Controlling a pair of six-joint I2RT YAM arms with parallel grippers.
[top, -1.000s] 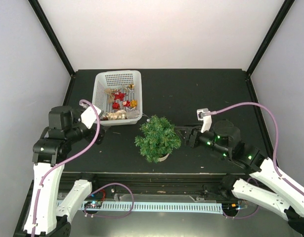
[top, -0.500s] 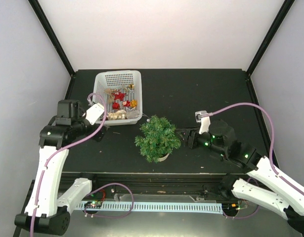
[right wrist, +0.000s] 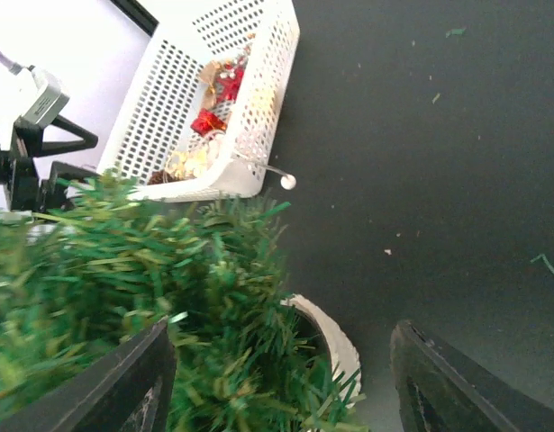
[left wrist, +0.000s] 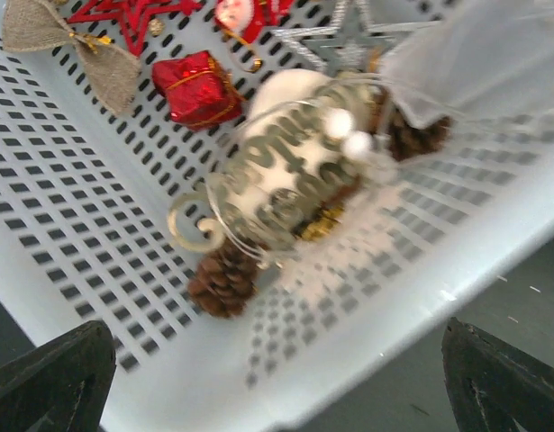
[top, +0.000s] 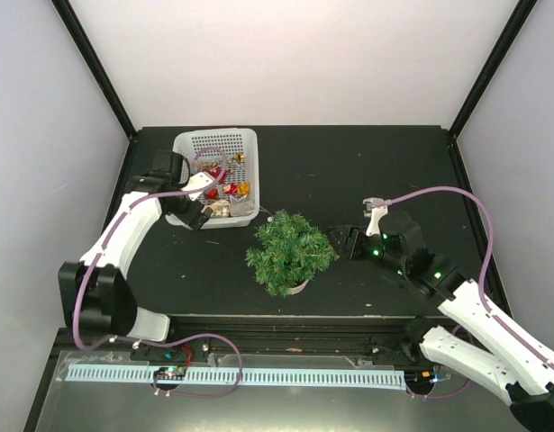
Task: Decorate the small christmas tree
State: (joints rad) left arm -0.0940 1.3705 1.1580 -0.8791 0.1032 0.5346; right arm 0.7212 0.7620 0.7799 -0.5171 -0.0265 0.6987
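The small christmas tree (top: 288, 252) stands upright in its cream pot (top: 297, 287) on the dark surface (top: 385, 171), near the front edge and roughly midway between the two arms. Just far and left of it sits the white perforated basket (top: 213, 141), apart from the tree, with a small white ball (top: 269, 217) lying on the surface between them.

We see the left tool (top: 194, 218) at the near left corner of the basket, its fingers spread wide. In the left wrist view both dark fingertips (left wrist: 51, 378) sit at the bottom corners, well apart, with nothing between them but the basket wall (left wrist: 394, 297) below. Inside the basket lie a red gift box (left wrist: 197, 87), a pine cone (left wrist: 221, 281), a burlap bow (left wrist: 60, 36), a silver star (left wrist: 349, 40) and a gold script ornament (left wrist: 286, 171), blurred in this view.

The right tool (top: 342, 243) sits low at the right side of the tree, pointing left into its branches. In the right wrist view its fingers (right wrist: 448, 378) stand apart, with green needles (right wrist: 123, 270) and the pot rim (right wrist: 335, 346) between them. One finger is clear of the tree, over bare surface; we cannot tell whether the other touches the needles. It pinches nothing we can see.
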